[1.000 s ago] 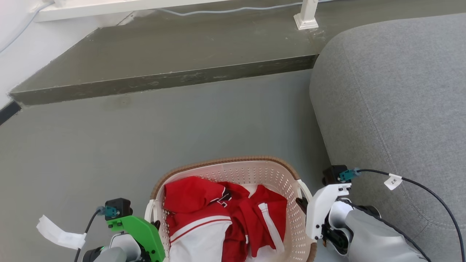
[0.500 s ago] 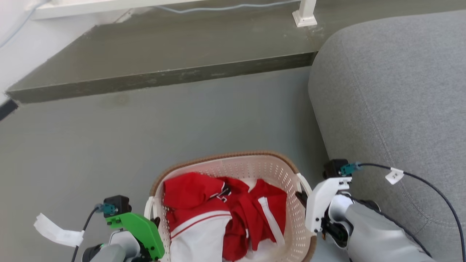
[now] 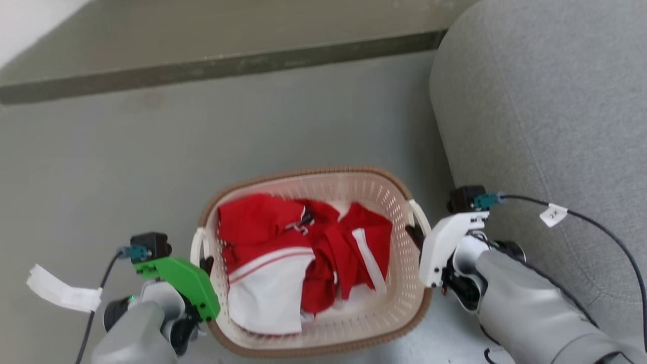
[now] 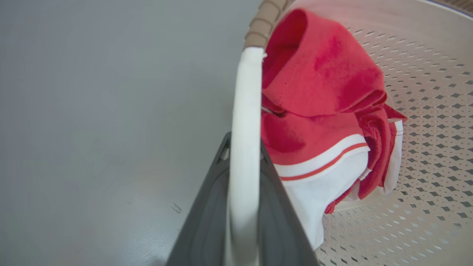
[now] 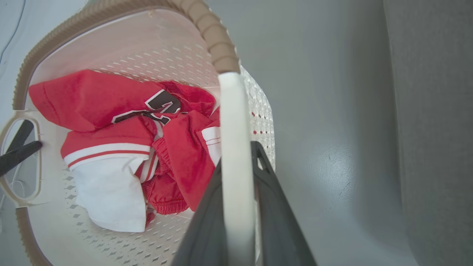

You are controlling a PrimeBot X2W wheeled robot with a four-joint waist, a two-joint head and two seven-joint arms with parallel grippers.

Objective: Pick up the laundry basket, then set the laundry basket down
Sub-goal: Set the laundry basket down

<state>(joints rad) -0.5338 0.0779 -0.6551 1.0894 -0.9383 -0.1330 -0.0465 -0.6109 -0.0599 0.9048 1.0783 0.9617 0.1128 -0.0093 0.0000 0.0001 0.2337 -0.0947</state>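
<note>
Head view has the laundry basket (image 3: pixel 343 189) low and central, the left pincer (image 3: pixel 206 264) clamped on its left loop handle (image 3: pixel 197 247) and the right pincer (image 3: pixel 412 235) on the right loop handle (image 3: pixel 420 217) (a grip at both sides likely keeps the red and white clothes (image 3: pixel 283 253) level). Bare floor (image 3: pixel 126 162) lies open ahead and leftward, but the grey sofa (image 3: pixel 546 126) crowds the right arm (image 3: pixel 525 303).
</note>
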